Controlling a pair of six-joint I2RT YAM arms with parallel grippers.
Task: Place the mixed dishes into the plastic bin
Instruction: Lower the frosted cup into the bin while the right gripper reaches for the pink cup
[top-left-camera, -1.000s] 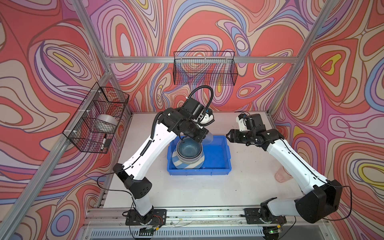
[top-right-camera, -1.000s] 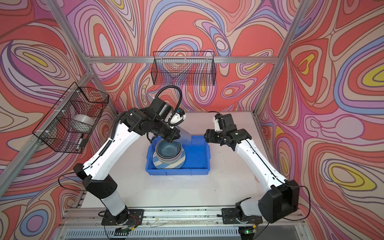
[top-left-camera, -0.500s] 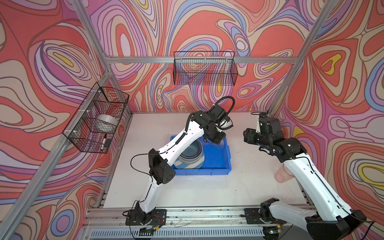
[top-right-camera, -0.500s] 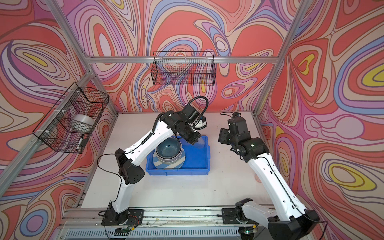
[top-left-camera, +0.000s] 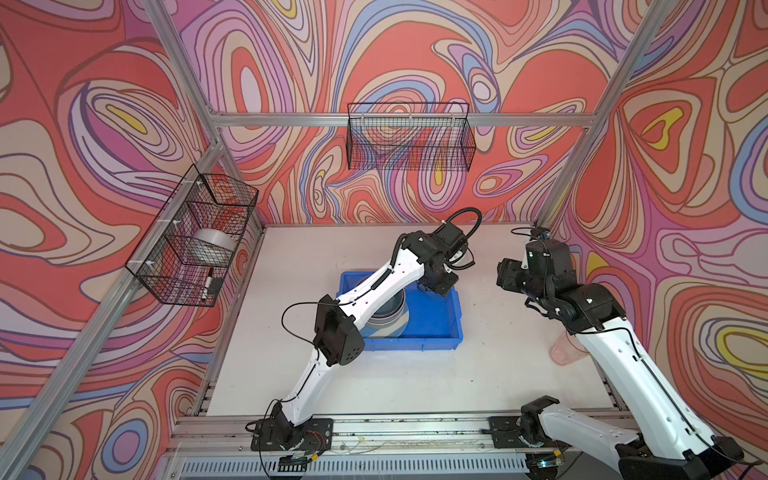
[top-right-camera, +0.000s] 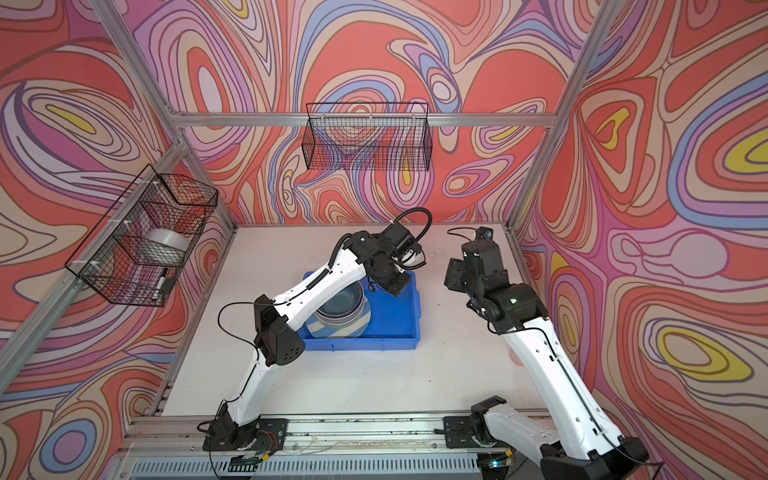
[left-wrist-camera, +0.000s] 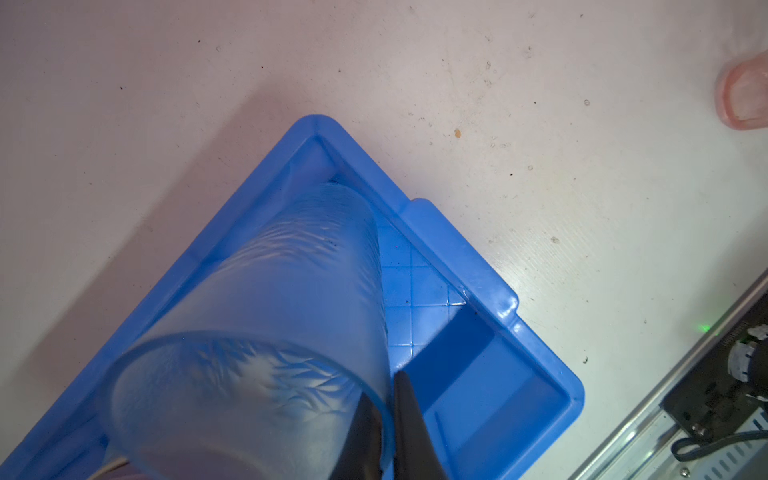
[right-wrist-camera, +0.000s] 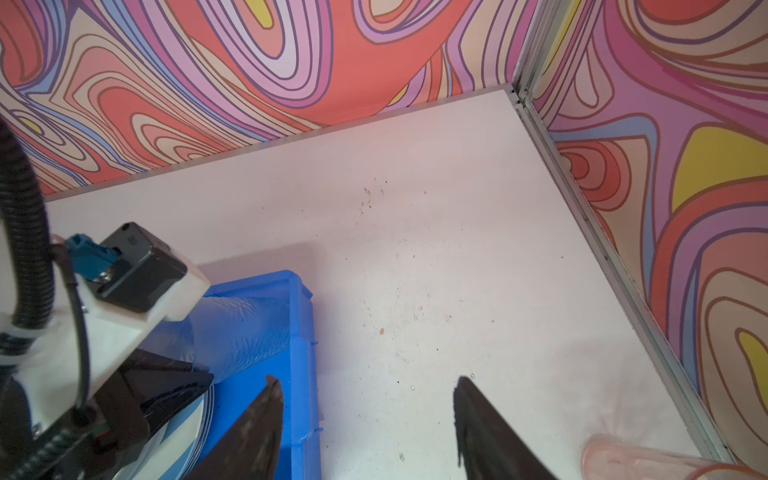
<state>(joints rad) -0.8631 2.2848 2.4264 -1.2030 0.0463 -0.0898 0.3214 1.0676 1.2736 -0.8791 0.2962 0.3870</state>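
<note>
1. Bin first: the plastic bin (top-left-camera: 432, 332) sits mid-table in both top views, with a stack of dishes in its left half, a teal bowl (top-right-camera: 343, 303) on a blue-white striped plate (top-right-camera: 357, 326). Its right half shows bare blue floor.

2. Left arm next: it reaches across the stack to the bin's far right corner. The left gripper (left-wrist-camera: 388, 419) is clamped on the rim of the blue tumbler (left-wrist-camera: 291, 291), one finger inside the mouth and one outside.

3. Tumbler axis: in the left wrist view the tumbler lies steeply tilted, its long axis running from the gripped mouth down toward the bin's corner. Its base is inside the walls near that corner; whether it already touches the floor I cannot tell through the translucent plastic.

4. Relation that matters: release here should leave the tumbler lying in the bin's free corner, beside the stack rather than on it.

5. Right arm: the right gripper (right-wrist-camera: 365, 419) hangs with jaws apart and empty, just outside the bin's right wall.

6. Remaining dish: the pink tumbler (top-left-camera: 563, 351) stands upright on the table near the right wall, well apart from the bin. The right arm is clearly nearer to it, and its forearm partly covers it from above.
</note>
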